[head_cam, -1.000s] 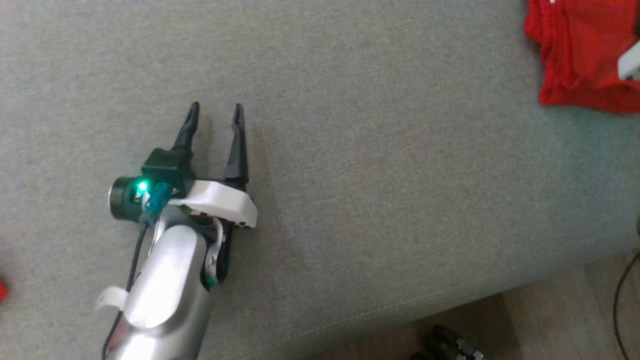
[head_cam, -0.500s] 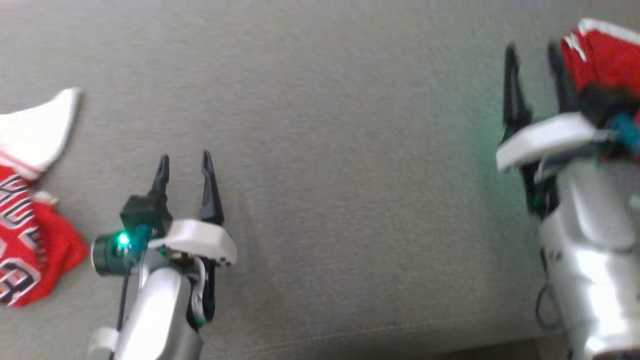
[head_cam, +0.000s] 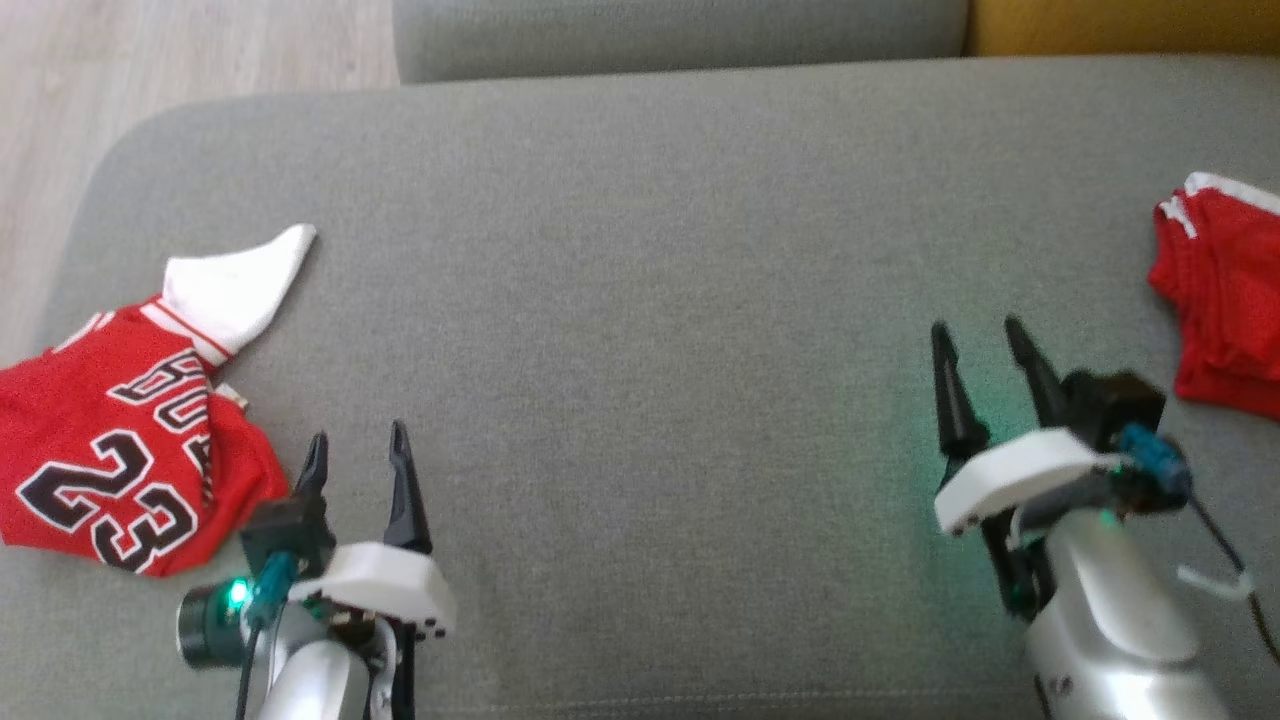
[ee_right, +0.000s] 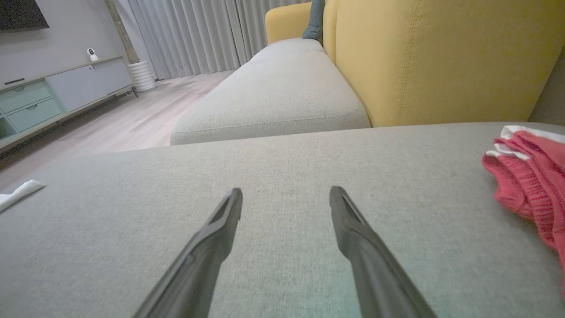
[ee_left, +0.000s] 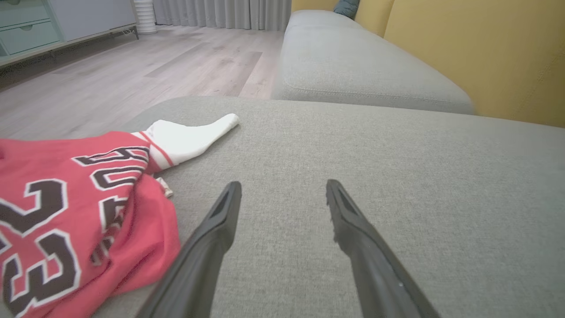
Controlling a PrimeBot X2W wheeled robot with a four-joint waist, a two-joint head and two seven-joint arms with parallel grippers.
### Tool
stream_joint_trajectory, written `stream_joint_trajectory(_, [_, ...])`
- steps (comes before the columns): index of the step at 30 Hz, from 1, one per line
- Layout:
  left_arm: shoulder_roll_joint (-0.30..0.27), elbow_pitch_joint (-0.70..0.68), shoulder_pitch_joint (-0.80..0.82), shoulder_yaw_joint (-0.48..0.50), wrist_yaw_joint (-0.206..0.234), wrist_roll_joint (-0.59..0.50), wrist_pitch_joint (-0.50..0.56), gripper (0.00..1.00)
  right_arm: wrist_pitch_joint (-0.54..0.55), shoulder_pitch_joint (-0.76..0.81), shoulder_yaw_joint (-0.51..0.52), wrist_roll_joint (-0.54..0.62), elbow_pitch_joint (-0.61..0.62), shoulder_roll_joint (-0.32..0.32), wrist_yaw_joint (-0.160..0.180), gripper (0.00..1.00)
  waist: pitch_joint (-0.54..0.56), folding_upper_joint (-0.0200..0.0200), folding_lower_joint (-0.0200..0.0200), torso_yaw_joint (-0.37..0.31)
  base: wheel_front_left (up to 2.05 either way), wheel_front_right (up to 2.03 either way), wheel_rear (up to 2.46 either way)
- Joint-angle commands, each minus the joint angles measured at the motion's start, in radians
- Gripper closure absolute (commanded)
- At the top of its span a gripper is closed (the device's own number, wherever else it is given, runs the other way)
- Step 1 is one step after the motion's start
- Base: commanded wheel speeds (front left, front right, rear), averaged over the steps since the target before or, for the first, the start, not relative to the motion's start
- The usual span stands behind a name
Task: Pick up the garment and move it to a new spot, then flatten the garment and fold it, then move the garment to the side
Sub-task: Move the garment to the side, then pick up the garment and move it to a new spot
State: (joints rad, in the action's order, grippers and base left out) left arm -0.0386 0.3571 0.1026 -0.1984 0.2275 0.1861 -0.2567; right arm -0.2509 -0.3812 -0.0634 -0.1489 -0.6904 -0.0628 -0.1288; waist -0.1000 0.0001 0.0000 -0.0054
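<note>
**Mia:** What changed from half a second ago?

**Tom:** The head camera has tipped up. Now it takes in the far edge of the gray couch seat (head_cam: 650,250) and some pale wood floor (head_cam: 200,50). The picture is sharp now, not smeary.

**Mia:** Where are the clothes?

**Tom:** The red jersey (head_cam: 120,440) lies crumpled at the seat's left end, just beside the left gripper (head_cam: 358,432). It has a big black-and-white 23, and a pointy white sleeve (head_cam: 240,285) sticks out. The red bundle (head_cam: 1225,310) with white trim sits at the right end, near the right gripper (head_cam: 975,326).

**Mia:** Are they holding anything?

**Tom:** No. On both, the two dark pointy fingers are apart over bare woven cloth.

**Mia:** And the wrist cameras?

**Tom:** The right one shows the bundle's bumpy knit, a smooth yellow sofa back (ee_right: 441,57) and gray curtains (ee_right: 198,35).
</note>
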Motion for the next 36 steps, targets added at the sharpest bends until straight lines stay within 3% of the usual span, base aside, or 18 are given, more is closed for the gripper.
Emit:
stream_joint_trajectory(1, [-0.012, -0.029, 0.020, 0.040, -0.004, -0.006, -0.005, 0.00, -0.011, -0.008, -0.034, -0.014, 0.033, 0.012, -0.002, 0.00, 0.016, -0.0001, 0.0000, -0.004, 0.00, 0.00, 0.00])
stream_joint_trajectory(12, [-0.012, -0.034, 0.005, 0.059, 0.000, 0.010, -0.005, 0.00, -0.011, 0.007, -0.094, -0.065, 0.029, 0.012, -0.002, 0.00, 0.016, -0.0001, 0.0000, 0.033, 0.00, 0.00, 0.00])
stream_joint_trajectory(24, [-0.012, -0.038, -0.012, 0.102, 0.014, 0.021, -0.005, 0.00, -0.011, 0.011, -0.134, -0.083, 0.033, 0.012, -0.002, 0.00, 0.009, -0.0001, 0.0000, 0.247, 0.00, 0.00, 0.00])
stream_joint_trajectory(36, [-0.012, -0.043, -0.067, 0.176, 0.022, 0.059, -0.005, 0.00, -0.011, 0.005, -0.193, -0.127, 0.028, 0.013, -0.002, 0.00, 0.015, -0.0001, 0.0000, 0.371, 0.00, 0.00, 0.00])
